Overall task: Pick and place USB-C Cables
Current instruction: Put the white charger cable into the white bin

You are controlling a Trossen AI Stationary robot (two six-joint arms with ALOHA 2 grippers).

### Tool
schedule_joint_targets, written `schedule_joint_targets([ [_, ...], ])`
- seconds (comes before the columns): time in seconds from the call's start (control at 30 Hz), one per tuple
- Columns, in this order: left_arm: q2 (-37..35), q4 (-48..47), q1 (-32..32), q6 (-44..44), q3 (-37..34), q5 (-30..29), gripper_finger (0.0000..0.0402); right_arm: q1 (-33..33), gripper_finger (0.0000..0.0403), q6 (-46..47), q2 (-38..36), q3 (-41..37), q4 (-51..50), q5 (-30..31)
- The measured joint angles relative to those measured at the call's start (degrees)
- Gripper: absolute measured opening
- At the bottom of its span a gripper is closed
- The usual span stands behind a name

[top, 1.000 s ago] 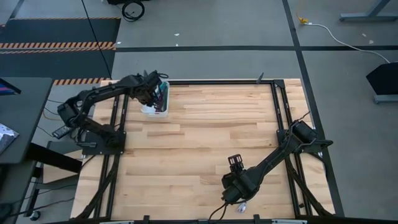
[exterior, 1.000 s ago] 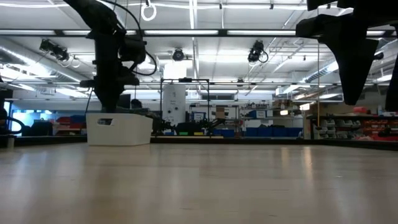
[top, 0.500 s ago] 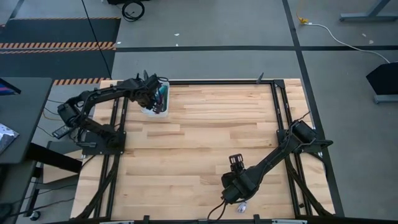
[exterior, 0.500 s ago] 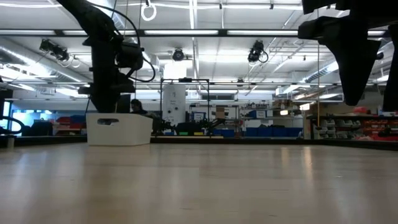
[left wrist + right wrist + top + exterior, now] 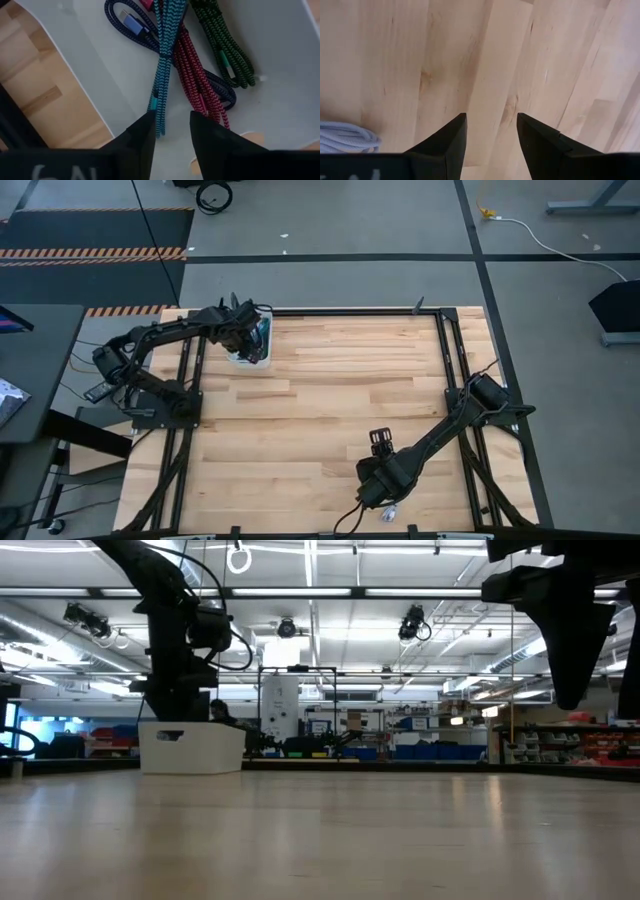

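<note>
My left gripper (image 5: 247, 332) is open above the white bin (image 5: 190, 748) at the table's far left. In the left wrist view its fingers (image 5: 172, 132) stand over the bin's floor. There lie a teal cable (image 5: 164, 55), a magenta cable (image 5: 197, 80), a purple cable (image 5: 131, 22) and a dark green cable (image 5: 225, 47), crossing one another. The teal cable's end reaches close to one fingertip and rests on the bin floor. My right gripper (image 5: 378, 438) is open over bare wood near the table's near edge. A pale lilac-grey cable (image 5: 345, 139) lies on the table beside it and also shows in the high view (image 5: 388, 513).
The bin's white wall (image 5: 75, 60) rises beside my left gripper. A black frame (image 5: 350, 311) runs round the wooden table top. The middle of the table is bare wood (image 5: 340, 390).
My left gripper has opened wider and sunk a little over the bin. My right arm has kept still.
</note>
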Motion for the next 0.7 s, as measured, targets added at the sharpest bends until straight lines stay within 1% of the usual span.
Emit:
schedule_joint_targets([
  [0.23,-0.1,-0.4,0.0,1.2,0.9,0.1,0.0142,0.0,0.018,0.0,0.0,0.0,0.0,0.0],
  [0.37,-1.2,-0.4,-1.4,2.9,4.7,4.7,0.0142,0.0,0.018,0.0,0.0,0.0,0.0,-1.0],
  [0.47,-1.9,-0.4,-5.1,6.1,7.8,8.3,0.0142,0.1,0.018,0.0,0.0,0.0,0.6,-3.8],
  [0.53,-2.6,0.0,-8.8,8.7,9.2,9.9,0.0142,0.4,0.018,0.4,0.0,0.0,1.4,-5.9],
  [0.6,-3.0,0.9,-13.1,10.5,9.9,10.3,0.0142,1.0,0.018,0.4,0.0,0.0,1.8,-7.3],
  [0.7,-3.2,2.8,-19.9,11.2,11.1,10.3,0.0142,1.7,0.018,0.9,0.0,0.0,1.8,-7.5],
])
